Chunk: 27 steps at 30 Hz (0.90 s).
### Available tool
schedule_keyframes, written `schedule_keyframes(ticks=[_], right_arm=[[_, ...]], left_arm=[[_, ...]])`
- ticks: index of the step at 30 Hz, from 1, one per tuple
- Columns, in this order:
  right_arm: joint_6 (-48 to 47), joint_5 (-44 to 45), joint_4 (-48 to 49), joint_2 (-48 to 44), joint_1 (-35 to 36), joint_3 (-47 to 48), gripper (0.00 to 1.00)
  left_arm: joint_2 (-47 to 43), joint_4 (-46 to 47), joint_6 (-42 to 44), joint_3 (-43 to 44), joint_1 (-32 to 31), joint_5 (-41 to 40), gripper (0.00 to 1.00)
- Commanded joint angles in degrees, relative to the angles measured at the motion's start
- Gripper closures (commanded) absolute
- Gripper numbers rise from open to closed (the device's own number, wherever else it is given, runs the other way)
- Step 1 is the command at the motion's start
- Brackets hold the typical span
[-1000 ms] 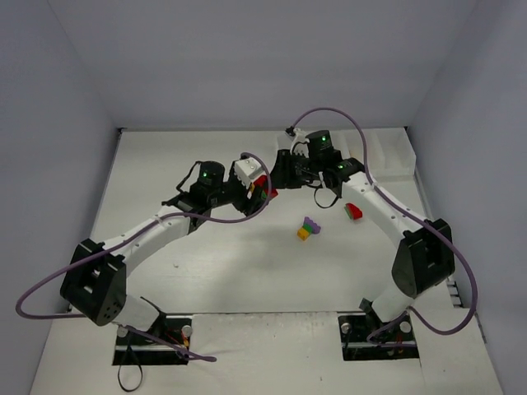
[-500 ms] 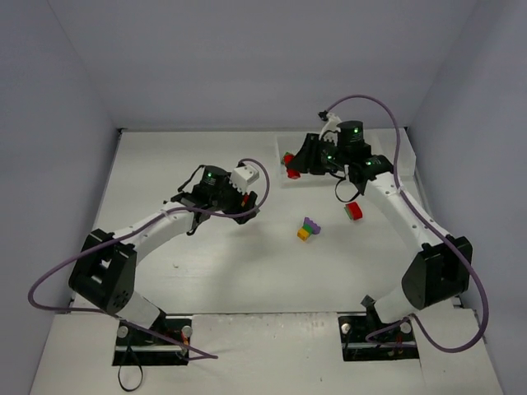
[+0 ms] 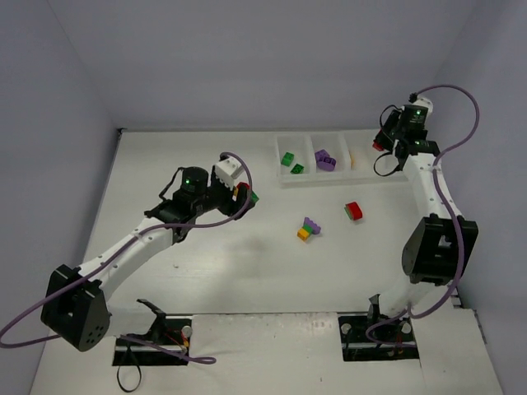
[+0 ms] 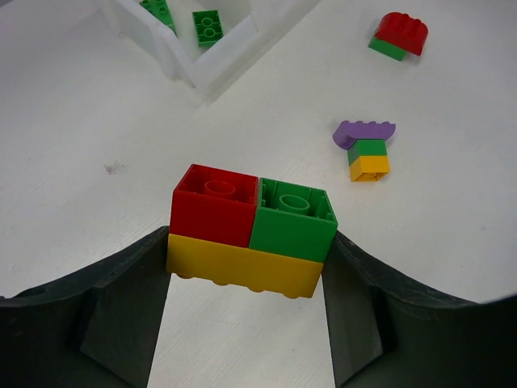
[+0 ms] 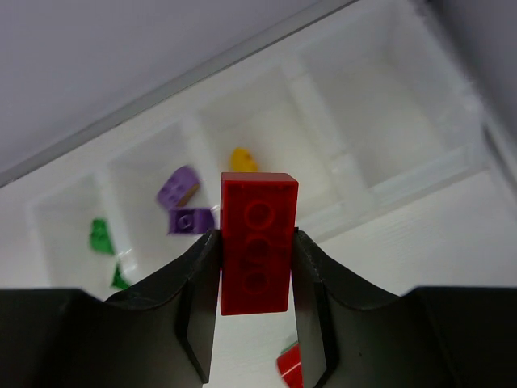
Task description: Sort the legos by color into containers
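Note:
My left gripper point(image 3: 244, 195) is shut on a clump point(image 4: 252, 230) of a red and a green brick on a long yellow brick, held above the table left of the tray. My right gripper point(image 3: 380, 145) is shut on a long red brick point(image 5: 257, 242), held above the right part of the white four-compartment tray point(image 3: 309, 183). From left, the compartments hold green bricks point(image 3: 290, 162), purple bricks point(image 3: 326, 160) and a yellow piece point(image 5: 242, 159). The rightmost compartment point(image 5: 404, 129) looks bare.
A red-on-green clump point(image 3: 354, 211) and a purple-green-yellow clump point(image 3: 309, 228) lie on the table in front of the tray. Both show in the left wrist view, the first point(image 4: 400, 36) and the second point(image 4: 367, 149). Grey walls close in the table.
The grippers met at the clump, then parted. My right gripper carried the red brick right, along the tray to its right end. My left gripper drew back left with the rest of the clump.

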Motion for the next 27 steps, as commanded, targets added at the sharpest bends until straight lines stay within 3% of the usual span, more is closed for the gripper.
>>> schedule_keyframes(ticks=[1, 15, 18, 21, 27], right_arm=[[-3.3, 11.6, 4.3, 4.4, -2.4, 4.0, 1.00], [-8.0, 17.9, 8.7, 24.1, -6.3, 19.1, 0.98], [-8.6, 16.1, 8.7, 28.2, -6.3, 22.0, 0.87], [-8.7, 15.1, 8.6, 29.6, -6.4, 23.4, 0.60], [-9.3, 13.4, 8.5, 29.1, -6.3, 23.0, 0.33]], left_arm=[[-2.7, 5.0, -3.1, -0.6, -0.1, 2.2, 1.00], [-5.0, 4.5, -3.4, -3.0, -0.3, 3.7, 1.00], [-4.8, 4.4, -2.4, -3.0, -0.3, 3.6, 1.00], [-4.6, 4.4, -1.6, -2.8, -0.3, 3.5, 1.00], [-4.4, 6.1, -1.0, -2.8, -0.3, 3.5, 1.00]])
